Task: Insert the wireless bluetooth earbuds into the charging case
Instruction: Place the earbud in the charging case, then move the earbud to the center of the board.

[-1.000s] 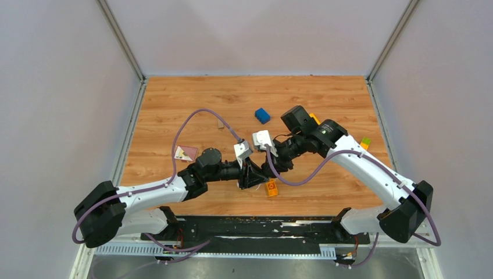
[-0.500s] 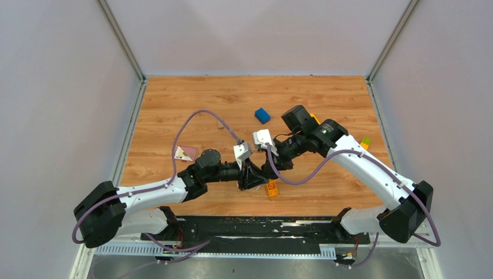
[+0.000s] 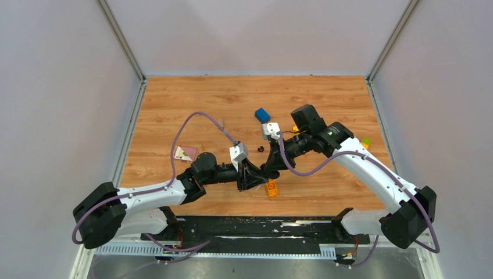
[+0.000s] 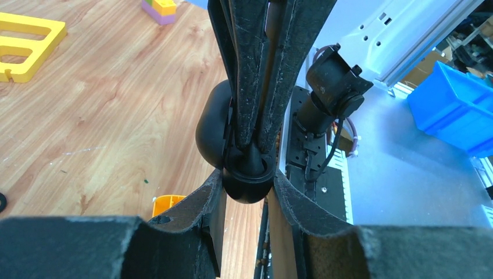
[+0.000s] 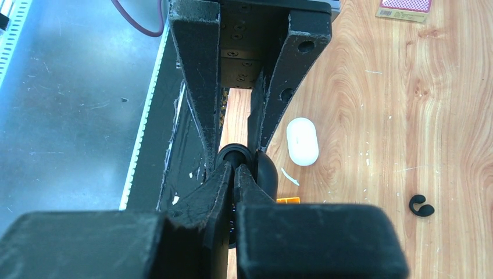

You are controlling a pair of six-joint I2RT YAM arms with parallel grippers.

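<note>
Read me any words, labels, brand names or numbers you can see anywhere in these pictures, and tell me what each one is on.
No text can be read.
The red patterned card shows only a pattern, cut off by the picture's edge.
Any marking on the orange block is too small to read.
</note>
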